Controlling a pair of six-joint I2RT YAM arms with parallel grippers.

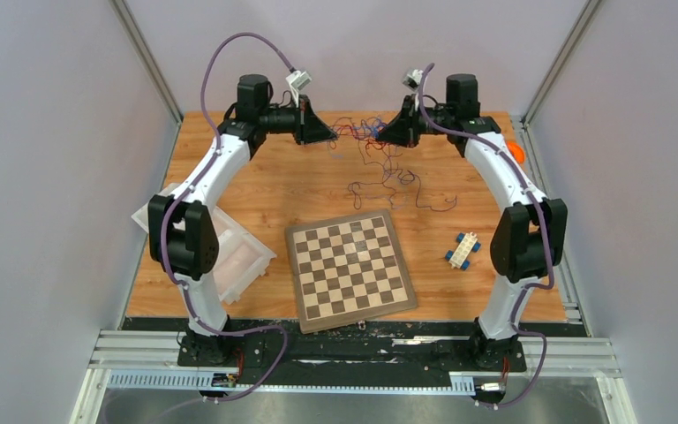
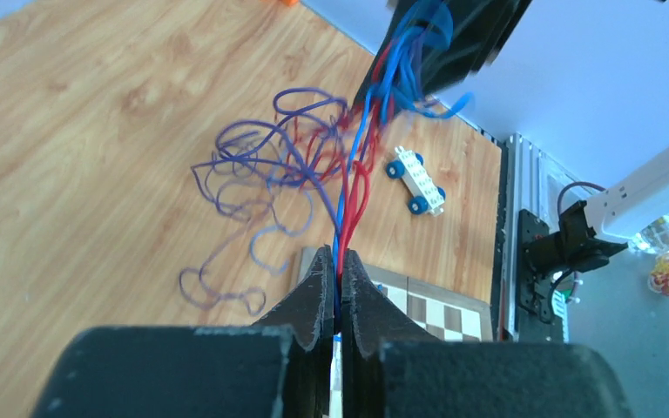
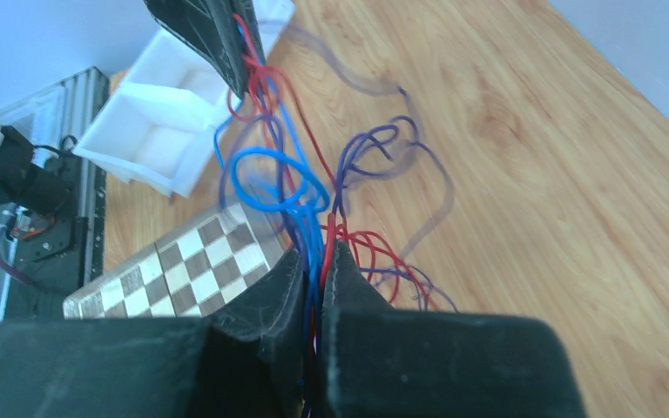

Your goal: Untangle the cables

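Note:
The cables point(image 1: 369, 132) are a tangle of thin red, blue and dark purple wires held in the air between my two grippers at the back of the table. Loose purple loops hang down onto the wood point(image 1: 388, 181). My left gripper point(image 1: 332, 134) is shut on a red and blue bundle point(image 2: 348, 209). My right gripper point(image 1: 381, 134) is shut on the other end of the bundle point(image 3: 318, 235). In each wrist view the other gripper shows at the top, clamping the same wires. The purple loops point(image 2: 253, 165) sag to the side.
A chessboard point(image 1: 350, 268) lies at the front middle. A white tray point(image 1: 229, 256) sits at the left by the left arm. A blue and white toy car point(image 1: 463, 249) lies right of the board. An orange ball point(image 1: 517, 152) sits at the right edge.

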